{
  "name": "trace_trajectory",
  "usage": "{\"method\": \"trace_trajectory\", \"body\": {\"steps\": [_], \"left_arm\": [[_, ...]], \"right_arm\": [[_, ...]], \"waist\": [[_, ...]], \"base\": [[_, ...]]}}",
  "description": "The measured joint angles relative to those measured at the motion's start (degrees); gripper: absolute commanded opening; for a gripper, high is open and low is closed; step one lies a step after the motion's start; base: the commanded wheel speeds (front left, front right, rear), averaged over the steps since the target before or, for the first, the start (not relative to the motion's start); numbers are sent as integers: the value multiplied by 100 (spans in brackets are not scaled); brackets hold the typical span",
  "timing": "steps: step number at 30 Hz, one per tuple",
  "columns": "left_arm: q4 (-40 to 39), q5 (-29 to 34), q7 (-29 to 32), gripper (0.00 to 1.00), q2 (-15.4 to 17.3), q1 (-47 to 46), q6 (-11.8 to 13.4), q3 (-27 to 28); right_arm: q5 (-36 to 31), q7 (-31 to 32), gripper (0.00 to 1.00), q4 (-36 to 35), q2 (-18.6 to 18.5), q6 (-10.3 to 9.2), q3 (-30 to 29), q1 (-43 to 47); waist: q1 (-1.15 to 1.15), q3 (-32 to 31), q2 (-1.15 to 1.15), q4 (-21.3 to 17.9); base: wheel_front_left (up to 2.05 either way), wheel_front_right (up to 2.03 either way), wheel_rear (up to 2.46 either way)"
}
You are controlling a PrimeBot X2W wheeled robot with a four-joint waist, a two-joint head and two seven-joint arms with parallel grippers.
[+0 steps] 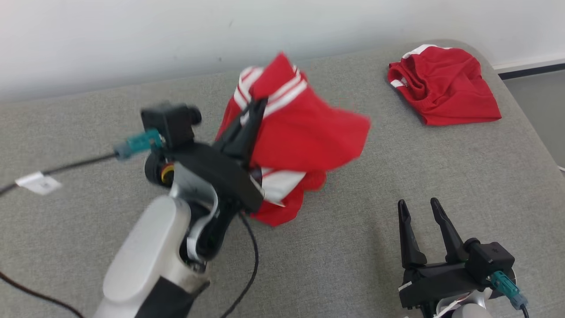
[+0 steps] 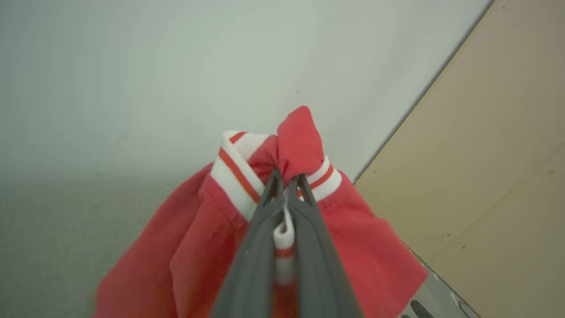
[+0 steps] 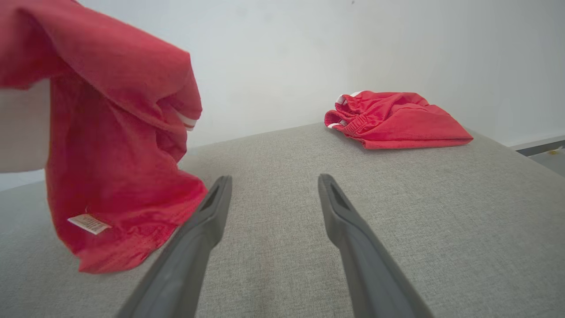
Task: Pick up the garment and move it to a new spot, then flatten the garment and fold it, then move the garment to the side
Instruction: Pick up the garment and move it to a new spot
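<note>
In the head view, the red jersey garment with white striped trim (image 1: 304, 132) is held up over the middle of the grey padded surface (image 1: 441, 176) by the left hand (image 1: 261, 105), which is clamped on it. The cloth is blurred, so its outline cannot be read, and it cannot be told whether its lowest fold touches the surface. It is judged light, soft and limp. From one hold it will sag, so a second hold on a free edge is advised before flattening. The right hand (image 1: 418, 203) is seen spread apart and holds nothing. A second red garment (image 1: 446, 86) lies well apart, at the far corner.

In the left wrist view, the dark fingers (image 2: 256, 247) are pressed together on the white ribbed band (image 2: 234, 172). The lower cloth is cut off by the frame.

In the right wrist view, a small sewn label (image 3: 88, 224) is shown low on the hanging cloth. The top of the cloth is cut off.
</note>
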Motion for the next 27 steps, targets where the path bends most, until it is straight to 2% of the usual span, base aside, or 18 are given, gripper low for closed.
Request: {"method": "trace_trajectory", "body": {"steps": [8, 10, 11, 12, 13, 18, 27], "left_arm": [[1111, 449, -388, 0, 130, 790, -103, -539], [1508, 736, -526, 0, 180, 866, -154, -789], [1584, 811, -604, 12, 192, 866, -199, -867], [1611, 829, -708, 81, 175, 864, -220, -889], [1621, 815, -795, 100, 142, 854, -248, -887], [1505, 932, -1333, 100, 146, 645, -293, -851], [1074, 1120, -1905, 100, 706, 783, 93, -433]], "right_arm": [[0, 1, 100, 80, 1, 0, 16, -38], [-11, 1, 100, 101, 2, 0, 29, -75], [-15, 1, 100, 104, 1, 1, 26, -97], [-22, 1, 100, 101, 1, 0, 22, -109], [-46, 1, 100, 99, 2, 0, 18, -113], [-112, 1, 100, 97, 2, 1, 0, -91], [-120, 1, 100, 59, 3, 0, 62, 11]], "waist": [[0, 46, 0, 80], [0, 43, 0, 133], [0, 39, 0, 153], [0, 33, 0, 171], [0, 25, 0, 191], [0, -62, 0, 306], [0, -305, 0, 525]], "base": [[0, 0, 0], [0, 0, 0], [0, 0, 0], [0, 0, 0], [0, 0, 0], [0, 0, 0], [0, 0, 0]]}}
